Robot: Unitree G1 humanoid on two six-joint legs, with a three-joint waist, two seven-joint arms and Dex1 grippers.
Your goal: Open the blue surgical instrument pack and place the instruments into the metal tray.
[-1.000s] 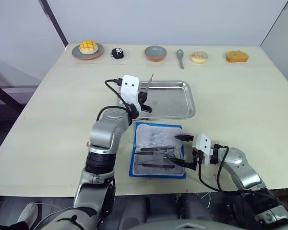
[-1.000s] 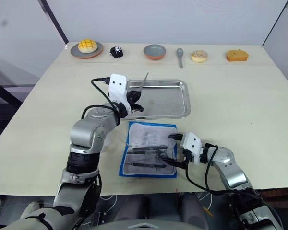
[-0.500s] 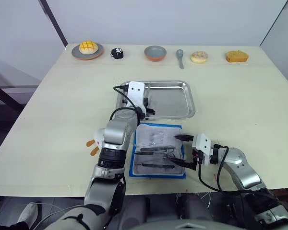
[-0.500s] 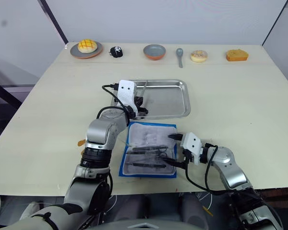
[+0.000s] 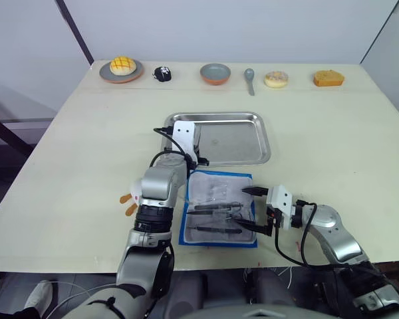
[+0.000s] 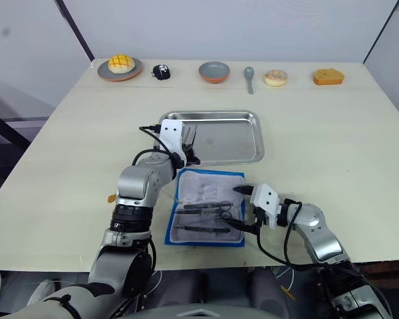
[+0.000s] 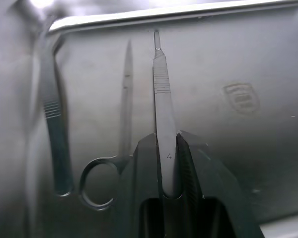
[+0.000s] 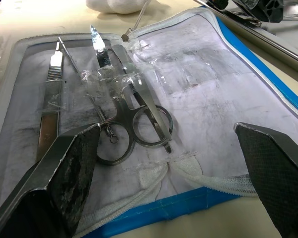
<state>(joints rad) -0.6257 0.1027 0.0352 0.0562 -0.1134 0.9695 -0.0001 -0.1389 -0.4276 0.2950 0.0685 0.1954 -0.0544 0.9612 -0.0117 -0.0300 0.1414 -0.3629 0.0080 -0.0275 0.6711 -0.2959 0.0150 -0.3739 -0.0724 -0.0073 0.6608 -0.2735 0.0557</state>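
Pale wood tabletop (image 5: pixel 332 139) under a grey wall is your working surface, and the metal tray (image 5: pixel 249 119) at its middle is the landmark for everything below.

Your left gripper (image 7: pixel 166 148) is low inside the tray's left end, its two black fingers (image 7: pixel 145 163) pinched on a scalpel handle (image 7: pixel 161 94) stamped with a "4". The handle points away from the wrist and looks close to the tray floor. Beside it on that floor lie ring-handled scissors (image 7: pixel 114 148) and, nearer the tray's left wall, a pair of tweezers (image 7: pixel 52 124).

To finish this placement well, get the handle flat on the steel before you let go, then part the fingers only a little so they don't knock the scissors alongside. Lift straight up and clear of the rim before swinging back.

Just in front of the tray, the blue surgical instrument pack (image 5: pixel 183 229) lies open, pale lining up. More instruments (image 8: pixel 129 119) are in it under clear strips: scissors, a bladed scalpel, a probe, another handle.

Your right gripper (image 5: pixel 253 207) sits at the pack's right edge, in front of the tray, fingers spread wide and touching nothing I can make out. Use it to pin the pack when the next tool is pulled, since the strips may drag the wrap.
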